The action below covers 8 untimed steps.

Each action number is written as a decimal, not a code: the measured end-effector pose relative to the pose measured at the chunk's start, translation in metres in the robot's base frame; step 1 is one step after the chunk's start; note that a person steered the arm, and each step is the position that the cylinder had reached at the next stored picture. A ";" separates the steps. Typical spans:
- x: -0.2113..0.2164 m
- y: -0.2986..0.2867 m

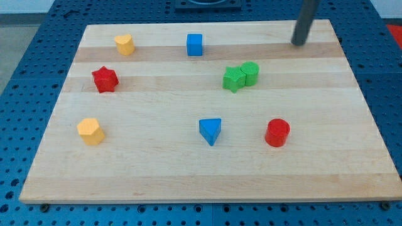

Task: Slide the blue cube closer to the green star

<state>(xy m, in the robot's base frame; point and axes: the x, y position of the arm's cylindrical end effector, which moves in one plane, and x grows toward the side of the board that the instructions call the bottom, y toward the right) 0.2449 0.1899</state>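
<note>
The blue cube (195, 44) sits near the view's top, left of centre. The green star (234, 79) lies to its lower right, touching a green cylinder (250, 73) on its right side. My tip (299, 43) is at the view's top right, well to the right of the blue cube and up and right of the green pair, touching no block.
A yellow heart-like block (125, 44) sits at the top left and a red star (105, 79) below it. A yellow hexagon-like block (91, 131) is at the lower left. A blue triangle (210, 131) and a red cylinder (277, 132) lie near the bottom.
</note>
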 end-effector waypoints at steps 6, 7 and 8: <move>0.063 -0.217; 0.077 -0.212; 0.032 -0.223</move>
<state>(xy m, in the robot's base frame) 0.2773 -0.0333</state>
